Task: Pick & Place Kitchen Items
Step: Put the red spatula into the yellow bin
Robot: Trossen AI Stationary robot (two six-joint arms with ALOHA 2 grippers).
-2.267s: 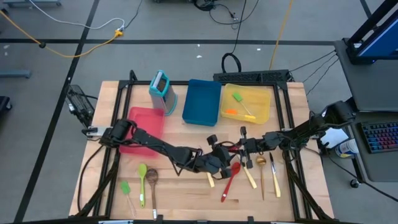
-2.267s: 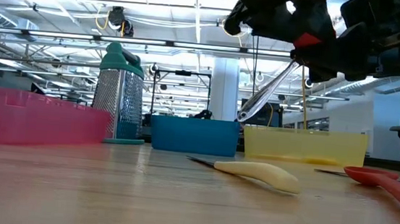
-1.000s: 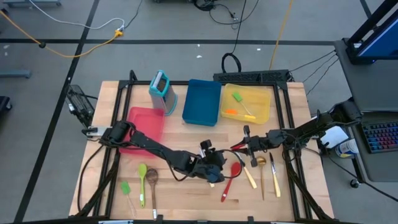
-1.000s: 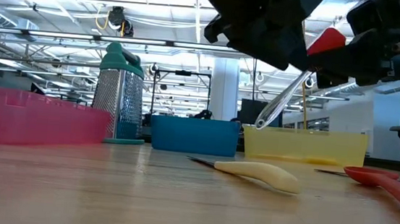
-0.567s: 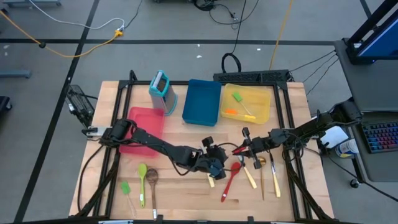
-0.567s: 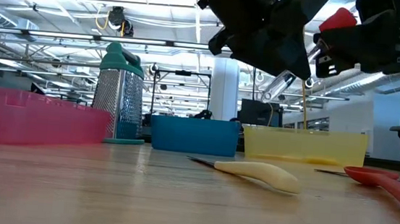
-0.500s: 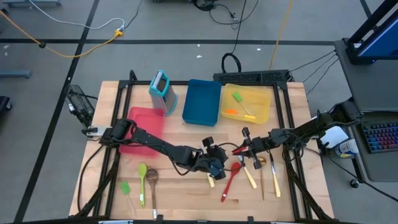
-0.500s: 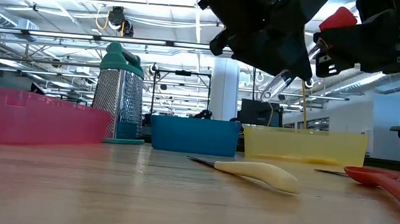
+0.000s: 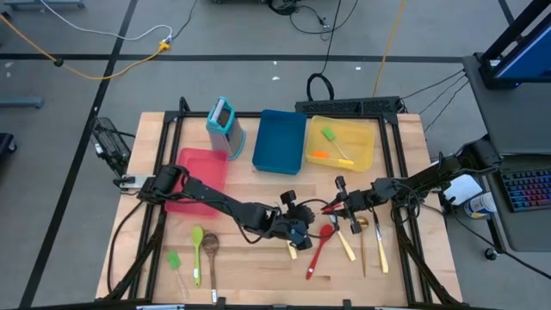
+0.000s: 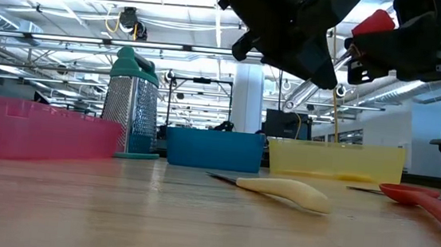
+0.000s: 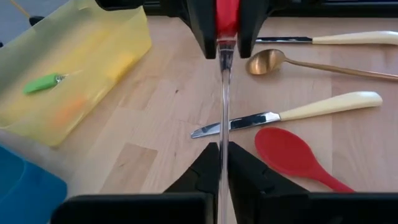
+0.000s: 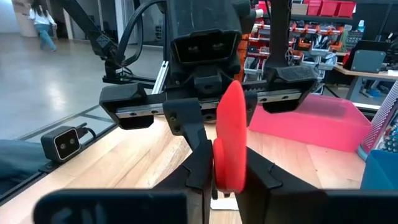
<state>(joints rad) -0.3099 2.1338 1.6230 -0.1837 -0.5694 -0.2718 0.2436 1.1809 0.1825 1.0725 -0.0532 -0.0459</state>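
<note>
Red mini spatula point(image 12: 231, 144) hangs mid-handover as before, right gripper point(image 9: 330, 207) fingers clamped on its blade, left gripper point(image 9: 299, 229) apparently pinching the clear handle, barely shifted over the counter point(image 9: 250, 267)

Both arms are dark, near-black, built of slim tube links joined by bulkier rounded joints. The left arm point(image 9: 211, 200) has a chunky, knobbly wrist block, and black cables loop from its base. The right arm point(image 9: 413, 182) looks thinner, with a rounded housing at its base end. Seen from the right wrist, the left tool point(image 12: 211, 127) has a boxy black camera housing with two small lens openings, a wide cross-bar with pale metal strips, and wedge-shaped black fingers point(image 11: 202, 171).
</note>
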